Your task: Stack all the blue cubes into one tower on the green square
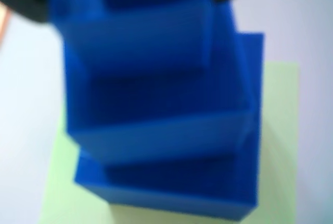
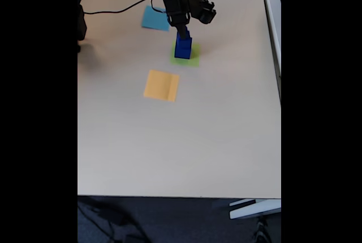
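Tool [image 2: 182, 30] poised at top of blue tower [image 2: 182, 46] on green square [image 2: 191, 58], far side of tabletop [image 2: 181, 141]; grip state apparently unreadable, blurred.

No legible text, labels, brands, numbers or signs anywhere in either view.

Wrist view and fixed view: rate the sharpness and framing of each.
Wrist view: out of focus, the tower a soft blue mass with smeared edges on the green square. Fixed view: sharper but distant, black bars on both sides, even light on the table, the pincer small above the tower.
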